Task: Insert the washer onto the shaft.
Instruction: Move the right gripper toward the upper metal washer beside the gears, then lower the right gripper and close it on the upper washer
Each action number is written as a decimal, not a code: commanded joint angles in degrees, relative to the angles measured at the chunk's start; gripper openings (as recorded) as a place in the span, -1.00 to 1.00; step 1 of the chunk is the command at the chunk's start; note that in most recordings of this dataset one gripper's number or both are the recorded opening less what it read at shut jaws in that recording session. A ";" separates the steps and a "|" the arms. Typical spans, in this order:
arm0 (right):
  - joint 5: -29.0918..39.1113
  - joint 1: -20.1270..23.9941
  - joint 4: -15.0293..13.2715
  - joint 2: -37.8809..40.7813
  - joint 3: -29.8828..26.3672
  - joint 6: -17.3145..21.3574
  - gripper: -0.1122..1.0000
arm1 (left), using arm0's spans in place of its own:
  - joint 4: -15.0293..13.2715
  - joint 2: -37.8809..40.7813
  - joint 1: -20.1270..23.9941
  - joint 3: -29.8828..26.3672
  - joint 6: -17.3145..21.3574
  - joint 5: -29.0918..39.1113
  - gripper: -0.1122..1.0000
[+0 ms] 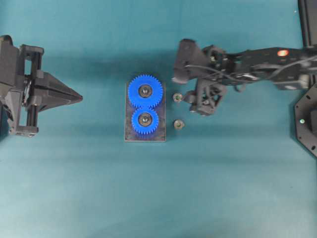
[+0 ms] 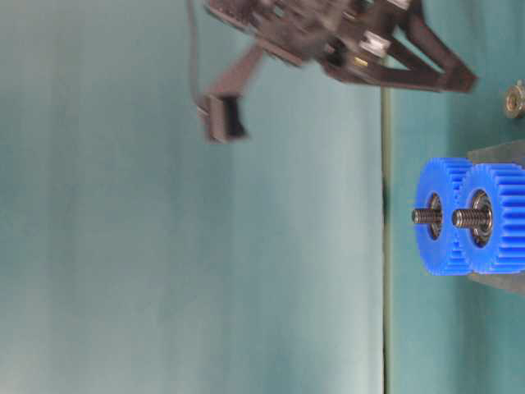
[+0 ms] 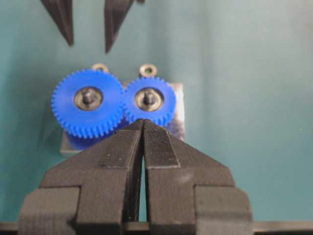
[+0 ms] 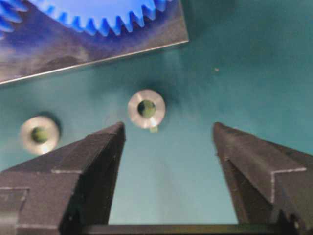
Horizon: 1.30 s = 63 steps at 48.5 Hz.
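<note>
— Fingers of right gripper [image 4: 166, 134] stand apart; where is the washer [image 4: 146, 108]?
— Flat on the table at 12 o'clock, just ahead; left gripper [image 1: 79, 98], pressed together, is far.

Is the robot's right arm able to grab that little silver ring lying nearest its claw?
Probably yes. The right gripper is open, and the small silver metal washer lies flat on the teal table just ahead of its fingertips, nothing between them. The blue gears sit off to the side.

Blue gear [image 4: 93, 14] cut by wrist frame top; right hand [image 2: 459, 78] blurred table-level.
</note>
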 commanded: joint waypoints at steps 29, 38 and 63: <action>-11.60 1.76 0.00 2.37 3.43 -0.26 0.55 | 0.18 -0.09 0.09 -0.79 -0.09 -0.70 -0.79; -14.24 1.85 -0.09 3.52 3.52 0.00 0.55 | 0.18 -0.09 0.18 -0.79 -0.09 -0.88 -0.79; -14.50 2.02 -0.09 4.57 3.69 0.09 0.33 | 0.18 -0.09 0.09 -0.79 -0.18 -1.67 -0.79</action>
